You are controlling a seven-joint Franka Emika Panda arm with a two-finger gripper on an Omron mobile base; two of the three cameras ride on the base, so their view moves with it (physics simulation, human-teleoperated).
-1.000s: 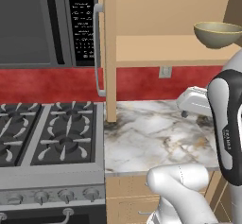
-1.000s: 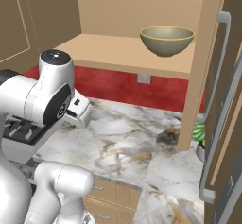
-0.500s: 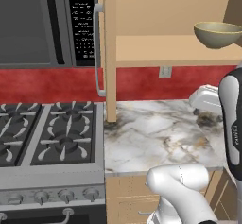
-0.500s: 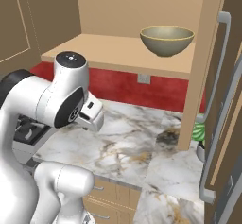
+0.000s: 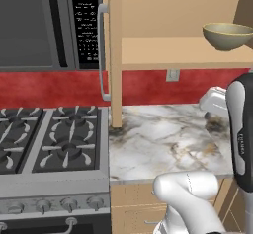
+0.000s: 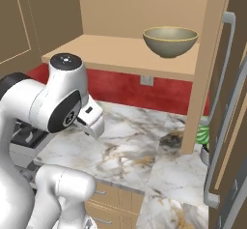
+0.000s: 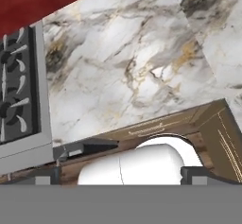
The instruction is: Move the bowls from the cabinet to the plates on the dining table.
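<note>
Now | bowl [image 6: 170, 41]: olive, alone on cabinet [image 6: 111, 49] shelf | gripper [image 7: 120, 173]: fingers apart (nothing held), over marble counter [image 7: 137, 72]

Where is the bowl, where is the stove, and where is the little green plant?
bowl [image 6: 170, 42]: right base view, on its outer side wall, on the cabinet shelf.
stove [image 5: 54, 144]: left base view, on the grates between the burners.
green plant [image 6: 203, 135]: right base view, on the leaves beside the cabinet side panel.
</note>
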